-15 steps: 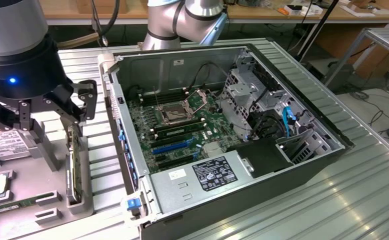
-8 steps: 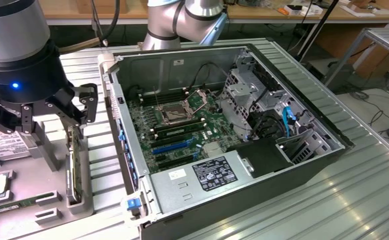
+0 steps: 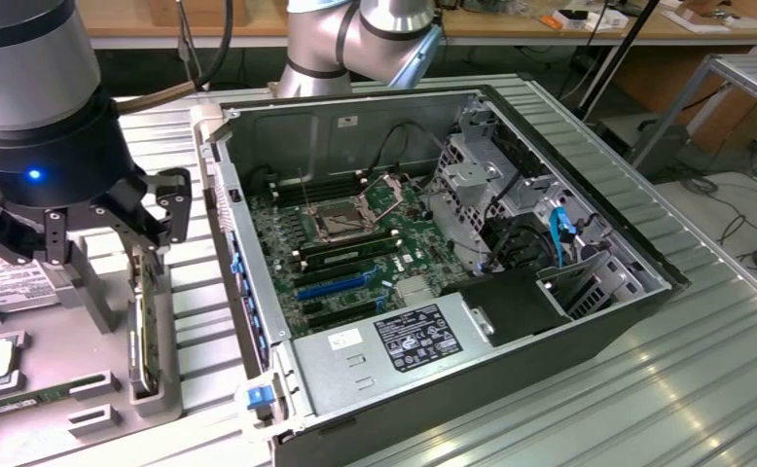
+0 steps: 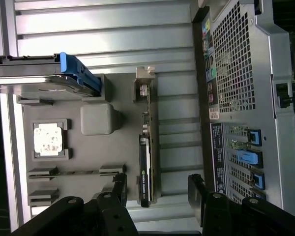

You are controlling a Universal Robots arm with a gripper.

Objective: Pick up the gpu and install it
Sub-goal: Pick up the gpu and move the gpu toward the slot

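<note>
While the arm's last link point(image 3: 28, 88) stands upright over the grey parts tray point(image 4: 120, 147) at the exterior view's left, the gripper point(image 3: 106, 238) points straight down, with a blue light lit on its dark collar. Its fingers point(image 4: 119, 189) are spread wide and hold nothing.

In the wrist view the gpu point(image 4: 146, 162) lies in line with the gap between the two fingers, nearer to one than to the other and touching neither. It stands on its long edge in a slotted holder of the tray, with its silver bracket point(image 4: 145, 81) at the end away from the fingers. In the exterior view it shows as a thin upright edge just below the gripper.

Other parts share the tray. These are a hard drive point(image 3: 9, 282) with a white label, a square processor chip point(image 4: 48, 138) in its own recess, and a narrow RAM stick point(image 3: 28, 399) at the near edge.

Just beside the tray, toward the exterior view's right, a computer case point(image 3: 352, 107) lies on its side on the ribbed metal bench point(image 3: 690, 389). Its open side faces up and its motherboard point(image 3: 352, 233) is exposed. The wrist view shows the case's perforated rear panel point(image 4: 241, 73) next to the tray. Behind the case, the arm's lower links point(image 3: 352, 39) rise at the far edge of the bench.
</note>
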